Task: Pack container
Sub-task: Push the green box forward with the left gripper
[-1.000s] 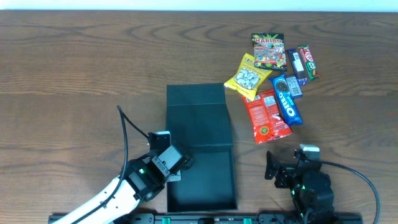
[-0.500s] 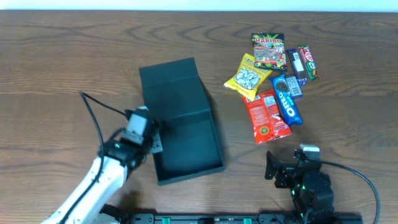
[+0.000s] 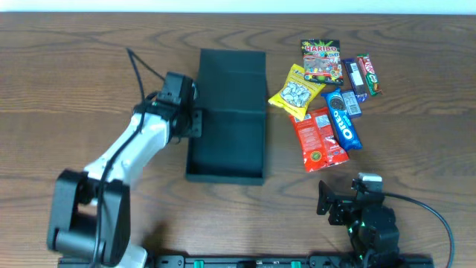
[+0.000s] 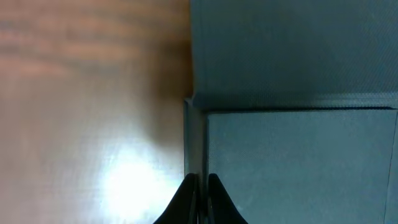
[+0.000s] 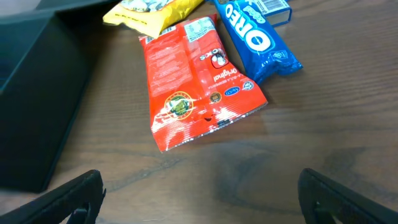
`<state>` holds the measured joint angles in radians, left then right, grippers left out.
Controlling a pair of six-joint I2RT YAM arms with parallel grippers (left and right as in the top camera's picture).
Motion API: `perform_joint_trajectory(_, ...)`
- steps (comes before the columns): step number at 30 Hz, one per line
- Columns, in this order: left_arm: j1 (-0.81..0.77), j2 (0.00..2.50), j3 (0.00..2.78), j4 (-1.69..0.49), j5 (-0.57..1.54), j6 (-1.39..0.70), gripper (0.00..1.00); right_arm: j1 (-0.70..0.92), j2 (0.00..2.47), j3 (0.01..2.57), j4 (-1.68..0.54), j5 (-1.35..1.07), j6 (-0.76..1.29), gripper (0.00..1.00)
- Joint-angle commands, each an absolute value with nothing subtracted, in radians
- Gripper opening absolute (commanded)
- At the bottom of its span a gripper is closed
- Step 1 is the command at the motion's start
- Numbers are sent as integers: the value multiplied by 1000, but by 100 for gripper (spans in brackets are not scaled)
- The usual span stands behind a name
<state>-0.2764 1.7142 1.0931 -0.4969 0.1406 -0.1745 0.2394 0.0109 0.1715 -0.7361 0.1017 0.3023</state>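
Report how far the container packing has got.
Done: the container lies open, lid flap back, with no packet inside. In hand: the left gripper is shut on its left wall. Left: every snack packet lies on the table to its right; the right gripper is open and empty.

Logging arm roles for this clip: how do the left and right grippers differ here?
The left gripper is shut, its fingers pinching the container's side wall; the right gripper is wide open and holds nothing. The left gripper reaches far out beside the container; the right gripper sits near the table's front edge, facing the red snack packet. Both have dark fingers.
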Motion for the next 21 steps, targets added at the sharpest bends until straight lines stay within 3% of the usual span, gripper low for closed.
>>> perform_joint_trajectory(1, -274, 1783, 1166, -505, 158, -157, 6, 241, 6, 163, -737, 104, 291, 99)
perform_joint_trajectory(21, -274, 1887, 1291, -565, 230, -257, 6, 241, 6, 163, -737, 104, 291, 99)
